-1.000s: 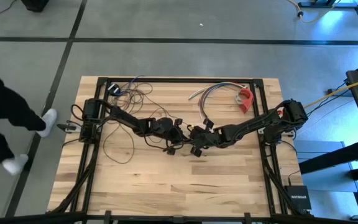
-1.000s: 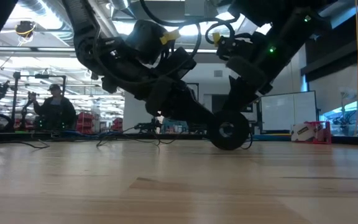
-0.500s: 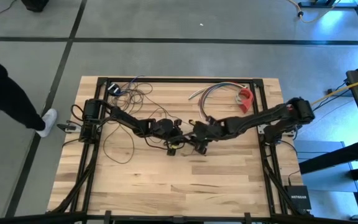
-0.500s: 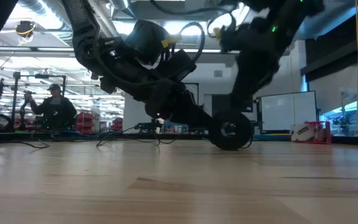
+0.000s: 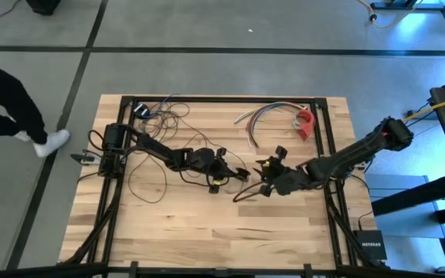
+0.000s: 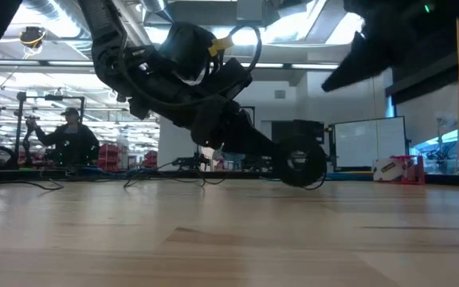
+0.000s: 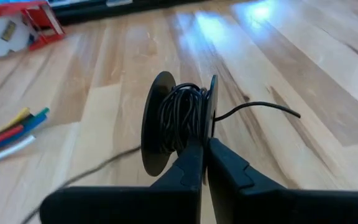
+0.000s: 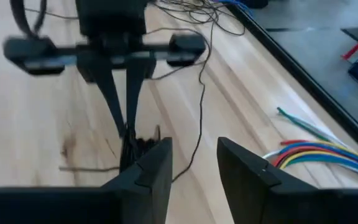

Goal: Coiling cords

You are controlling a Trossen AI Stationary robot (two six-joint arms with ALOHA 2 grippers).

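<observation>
The left end effector (image 5: 234,173) is being held low over the middle of the wooden tabletop (image 5: 176,232), with its two fingers (image 7: 191,163) pressed together on the rim of a small black spool (image 7: 178,121). Dark brown-black wire is wound around the spool's core between its two round flanges, and the spool is being held upright on edge, at the tabletop surface in the low view (image 6: 300,165). A short free end of the wire is sticking out from the spool to one side.

The rest of the cords (image 5: 147,166) is lying in loose loops across the left half of the tabletop, with a tangle near the far left corner and a strand trailing toward the spool. In the right wrist view a thin strand (image 8: 201,106) is seen running across the boards past the left end effector.

The right end effector (image 5: 266,179) is being held just beside the spool on its right, its fingers (image 8: 157,165) standing apart with nothing between them; the gap is facing the left end effector.

A bundle of multicoloured wires (image 5: 261,114) and a red object (image 5: 306,123) are lying near the far right edge of the tabletop, well apart from both arms. A person (image 6: 70,142) is seen in the room behind, and a person's legs (image 5: 14,108) are visible on the floor left of the tabletop.
</observation>
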